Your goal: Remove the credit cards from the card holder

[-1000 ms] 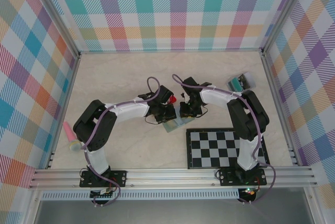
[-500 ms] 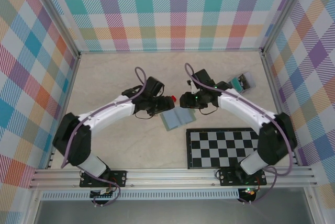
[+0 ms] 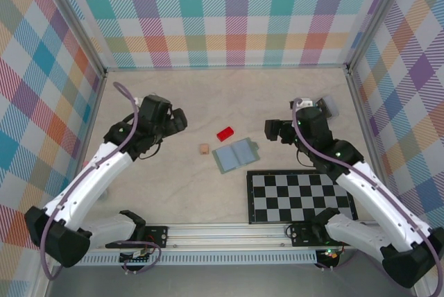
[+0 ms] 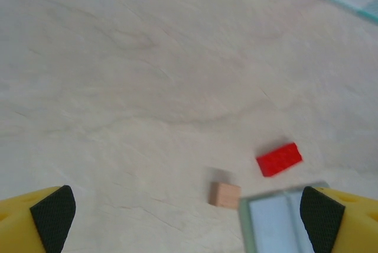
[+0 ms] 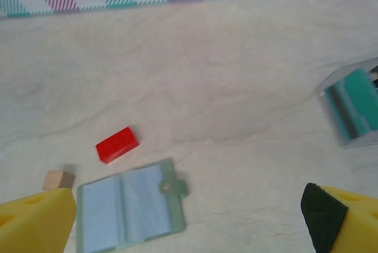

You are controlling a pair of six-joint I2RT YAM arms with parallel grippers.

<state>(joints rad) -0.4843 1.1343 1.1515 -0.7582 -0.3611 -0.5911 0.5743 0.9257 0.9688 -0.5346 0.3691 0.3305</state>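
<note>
card holder (image 3: 236, 155) — 1, lying open flat, 2 panels up; likely light, thin, floppy; best pinched at an outer edge. left gripper (image 3: 177, 120), right gripper (image 3: 272, 130) — jaws apart, empty.

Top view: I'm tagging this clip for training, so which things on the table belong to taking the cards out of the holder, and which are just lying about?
Belongs to the job:
card holder, lying open on the table

Just lying about:
red block
small tan cube
checkerboard
clear box with teal contents
</note>
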